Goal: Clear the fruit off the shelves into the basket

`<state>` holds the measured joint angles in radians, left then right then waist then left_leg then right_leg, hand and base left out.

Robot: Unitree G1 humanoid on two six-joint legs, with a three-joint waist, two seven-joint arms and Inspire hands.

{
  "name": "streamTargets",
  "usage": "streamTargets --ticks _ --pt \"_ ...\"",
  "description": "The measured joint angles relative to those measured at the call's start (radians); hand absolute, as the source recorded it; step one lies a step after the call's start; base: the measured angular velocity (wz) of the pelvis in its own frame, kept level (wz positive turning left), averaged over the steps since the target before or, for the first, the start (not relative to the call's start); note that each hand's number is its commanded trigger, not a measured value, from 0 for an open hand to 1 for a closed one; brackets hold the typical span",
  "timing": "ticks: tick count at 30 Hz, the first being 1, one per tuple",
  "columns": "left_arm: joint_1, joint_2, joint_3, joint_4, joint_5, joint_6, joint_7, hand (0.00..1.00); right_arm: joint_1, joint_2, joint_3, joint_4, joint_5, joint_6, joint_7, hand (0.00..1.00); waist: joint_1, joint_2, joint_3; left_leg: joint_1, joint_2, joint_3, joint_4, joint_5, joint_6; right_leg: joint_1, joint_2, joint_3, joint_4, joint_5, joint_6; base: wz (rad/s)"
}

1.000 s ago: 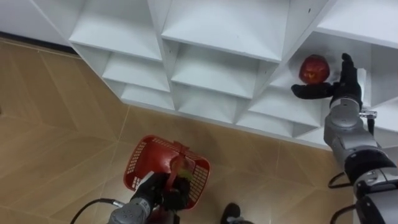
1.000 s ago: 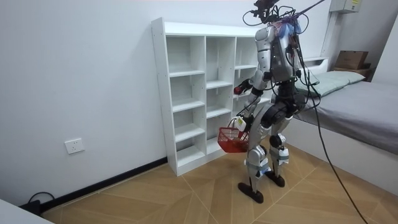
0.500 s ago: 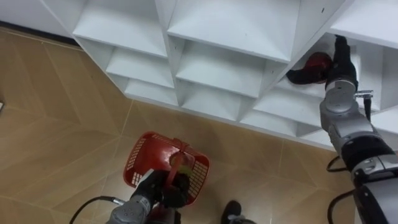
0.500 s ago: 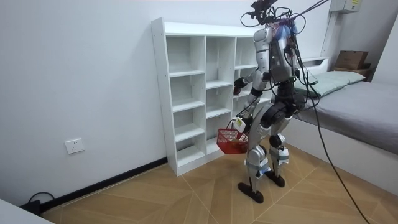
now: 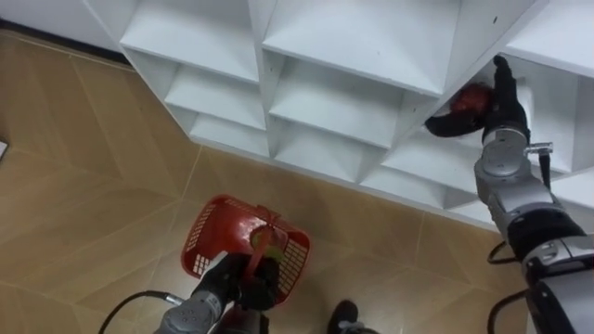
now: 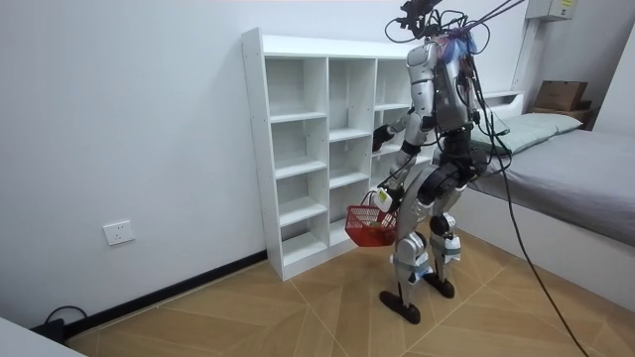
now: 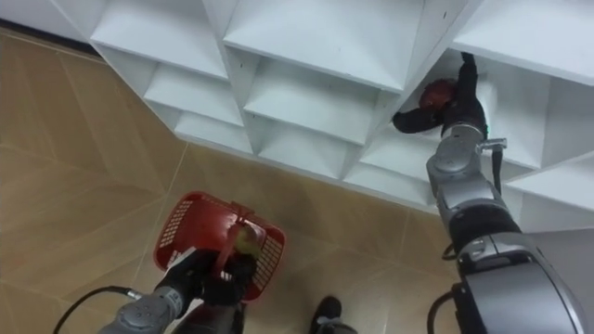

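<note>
A red apple (image 5: pixel 467 96) lies in a compartment of the white closet (image 5: pixel 353 46) at the upper right. My right hand (image 5: pixel 497 111) reaches into that compartment. Its thumb lies below and to the left of the apple and its straight fingers stand to the right of it, cupping it while open. At the bottom, my left hand (image 5: pixel 243 283) is shut on the handle of a red mesh basket (image 5: pixel 206 243), which hangs over the wooden floor. A greenish-red fruit-like thing (image 5: pixel 263 239) sits by the handle. In the room view I stand close before the closet (image 6: pixel 308 149) with the basket (image 6: pixel 369 226) at knee height.
The other closet compartments (image 5: pixel 325 102) in view hold nothing. Bare wooden floor (image 5: pixel 83 186) spreads to the left and below. In the room view a bed (image 6: pixel 566 149) stands behind me on the room view's right, and a wall socket (image 6: pixel 117 233) is low on the wall.
My right hand has pushed deeper into the compartment and now cups the apple, partly covering it. The basket hangs as before. The view has shifted a little.
</note>
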<state>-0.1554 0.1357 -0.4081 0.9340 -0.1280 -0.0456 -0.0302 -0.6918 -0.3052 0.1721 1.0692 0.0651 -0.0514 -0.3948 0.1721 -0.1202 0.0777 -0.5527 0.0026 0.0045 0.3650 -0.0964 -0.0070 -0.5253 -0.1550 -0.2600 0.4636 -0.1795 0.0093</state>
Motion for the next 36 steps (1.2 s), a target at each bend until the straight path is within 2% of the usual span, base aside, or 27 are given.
streamTargets --ticks 6,7,8,9,14,17,20,36 --pt "0.015 0.0 0.0 -0.029 0.0 0.0 0.002 1.0 0.003 -0.004 0.001 0.004 0.003 -0.026 -0.009 0.0 -0.004 0.0 -0.0002 -0.012 0.0 -0.001 -0.004 0.0 -0.001 -0.016 0.001 0.001 0.001 0.0 0.0 0.0" --pt "0.02 -0.001 -0.001 -0.036 0.0 0.0 0.002 1.0 0.003 -0.004 0.001 0.004 0.003 -0.027 -0.008 0.09 -0.005 0.0 -0.0003 -0.012 0.0 -0.001 -0.004 0.0 -0.001 -0.016 0.001 0.001 0.0 0.0 0.0 0.0" --pt "0.022 -0.002 -0.001 -0.04 0.0 0.0 0.002 1.0 0.003 -0.004 0.001 0.004 0.003 -0.027 -0.007 0.71 -0.005 0.0 -0.0003 -0.013 0.0 -0.001 -0.004 0.0 -0.001 -0.016 0.001 0.001 0.0 0.0 0.0 0.0" --pt "0.023 -0.002 -0.001 -0.042 0.0 0.0 0.003 1.0 0.003 -0.004 0.001 0.004 0.003 -0.028 -0.007 1.0 -0.005 0.0 -0.0003 -0.013 0.0 -0.001 -0.004 0.0 -0.001 -0.016 0.001 0.001 0.0 0.0 0.0 0.0" --pt "0.026 0.0 -0.007 -0.051 0.0 0.0 0.007 1.0 0.004 -0.004 0.002 0.005 -0.004 -0.036 -0.018 1.0 -0.005 0.0 -0.0006 -0.014 0.0 -0.001 -0.004 0.0 -0.001 -0.016 0.001 0.001 -0.002 0.0 0.0 0.0" --pt "0.026 0.0 -0.013 -0.051 0.0 0.001 0.015 1.0 0.004 -0.025 0.0 0.005 -0.005 -0.036 -0.044 1.0 -0.005 0.001 -0.001 -0.014 0.001 -0.001 -0.004 0.0 -0.001 -0.016 0.003 0.001 -0.002 0.0 0.0 0.0" --pt "0.025 -0.002 -0.019 -0.051 0.0 0.002 0.02 1.0 0.005 -0.027 0.0 0.006 -0.016 -0.035 -0.058 1.0 -0.005 0.003 -0.002 -0.014 0.002 -0.001 -0.004 0.0 -0.001 -0.017 0.004 0.001 -0.002 0.0 0.0 0.0" --pt "0.021 -0.003 -0.028 -0.051 -0.001 0.002 0.022 1.0 0.006 -0.012 0.003 0.008 -0.026 -0.038 -0.031 1.0 0.0 0.005 -0.003 -0.009 0.003 -0.008 -0.002 0.004 -0.005 -0.01 0.006 -0.002 0.002 0.003 -0.005 0.0"
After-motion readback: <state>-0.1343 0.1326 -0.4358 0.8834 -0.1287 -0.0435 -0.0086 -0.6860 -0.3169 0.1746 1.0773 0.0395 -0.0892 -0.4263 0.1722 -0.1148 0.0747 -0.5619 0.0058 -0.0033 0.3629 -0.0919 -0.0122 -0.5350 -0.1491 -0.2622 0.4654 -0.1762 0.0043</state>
